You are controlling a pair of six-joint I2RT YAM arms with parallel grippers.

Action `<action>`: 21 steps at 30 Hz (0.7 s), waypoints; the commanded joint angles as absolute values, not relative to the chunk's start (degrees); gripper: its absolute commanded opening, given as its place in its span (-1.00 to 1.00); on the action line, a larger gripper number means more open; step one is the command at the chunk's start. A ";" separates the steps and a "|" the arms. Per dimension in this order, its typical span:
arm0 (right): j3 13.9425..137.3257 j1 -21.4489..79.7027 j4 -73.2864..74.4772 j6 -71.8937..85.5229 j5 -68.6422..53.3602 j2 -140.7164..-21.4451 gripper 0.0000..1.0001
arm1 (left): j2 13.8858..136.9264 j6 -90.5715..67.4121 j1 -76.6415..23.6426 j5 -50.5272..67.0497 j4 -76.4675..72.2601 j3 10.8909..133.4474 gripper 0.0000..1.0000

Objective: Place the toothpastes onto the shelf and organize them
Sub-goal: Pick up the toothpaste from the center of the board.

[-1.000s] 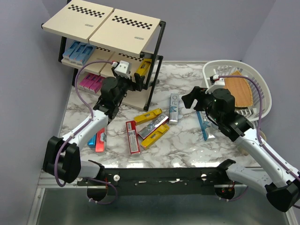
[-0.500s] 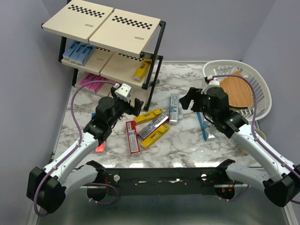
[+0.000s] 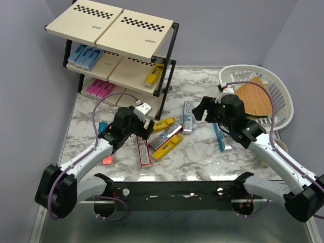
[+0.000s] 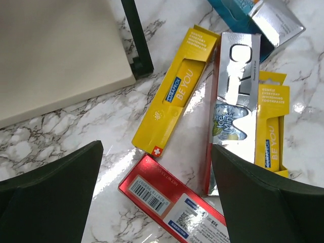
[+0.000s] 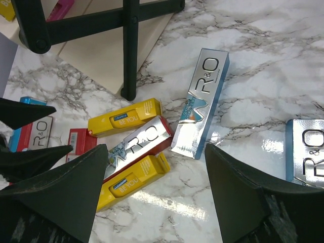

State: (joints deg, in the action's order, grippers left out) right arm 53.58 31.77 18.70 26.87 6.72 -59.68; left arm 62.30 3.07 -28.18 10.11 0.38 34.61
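The shelf stands at the back left. Its middle board holds light blue toothpastes and one yellow one; pink ones lie on the bottom board. Loose toothpastes lie on the marble: two yellow, a silver-and-red one, a red one and a silver-teal one. My left gripper is open and empty above the red and yellow boxes. My right gripper is open and empty above the silver-teal box.
A white basket with a wooden board stands at the right. A blue box lies under the right arm. Red and blue boxes lie at the left. The shelf's black leg stands near the pile.
My left gripper has drawn back from the shelf's middle board, where the yellow box stays, and come down over the loose boxes. The right gripper has shifted a little left.
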 commanded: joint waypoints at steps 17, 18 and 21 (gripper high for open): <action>51.15 31.46 18.11 23.38 4.13 -59.06 0.71 | 85.34 21.71 -24.52 16.26 15.64 50.09 0.88; 51.15 31.46 18.02 23.38 4.13 -59.15 0.71 | 85.69 21.80 -24.61 15.74 15.64 50.27 0.86; 51.33 31.47 18.02 23.47 3.69 -59.68 0.71 | 86.83 22.15 -25.22 14.16 15.12 50.45 0.83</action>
